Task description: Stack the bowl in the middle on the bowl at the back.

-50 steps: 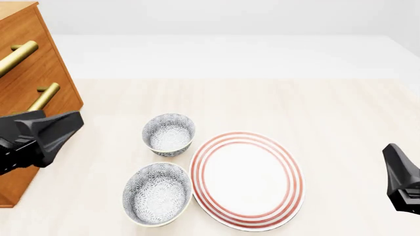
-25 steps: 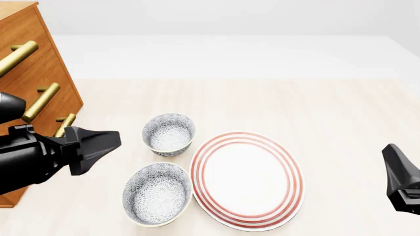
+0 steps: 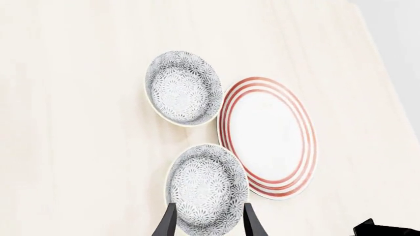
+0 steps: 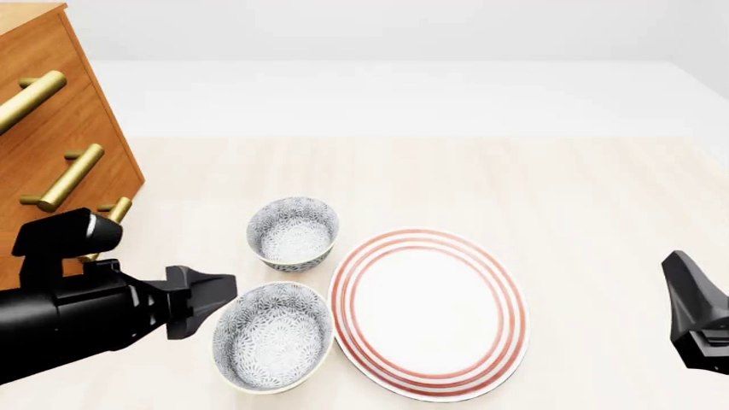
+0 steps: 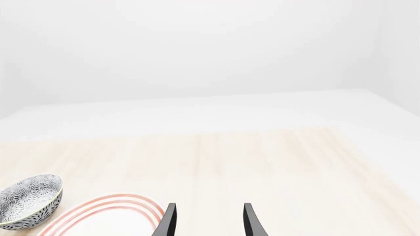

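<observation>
- The bowl in the middle (image 4: 273,336) sits on the pale wood worktop (image 4: 547,179) at the near left, its rim just beside the left edge of the red-ringed plate (image 4: 429,313); whether they touch cannot be told.
- The bowl at the back (image 4: 294,232) stands just beyond it, a little farther and near the plate's far-left rim, apart from the nearer bowl.
- Both bowls hold nothing; their leafy grey insides are bare. The plate carries nothing either.
- The front view alone shows the wooden drawer cabinet (image 4: 46,145) with brass handles at the far left, and the left claw (image 4: 217,295) coming in low from the left, its tip just beside the left rim of the bowl in the middle.
- From that front view the left claw's spread cannot be read. The left wrist view settles it: two dark fingers (image 3: 165,225) stand apart, with the bowl in the middle (image 3: 206,187) lying between and past them, unheld.
- That wrist view also looks straight down into both bowls, the bowl at the back (image 3: 183,88) beyond the nearer one, the plate (image 3: 267,135) alongside.
- The right claw (image 4: 697,316) waits at the near right edge, well apart from the dishes.
- The right wrist view shows its fingers (image 5: 166,221) apart and holding nothing, with one patterned bowl (image 5: 29,200) seen side-on and a slice of the plate's rim (image 5: 105,206).
</observation>
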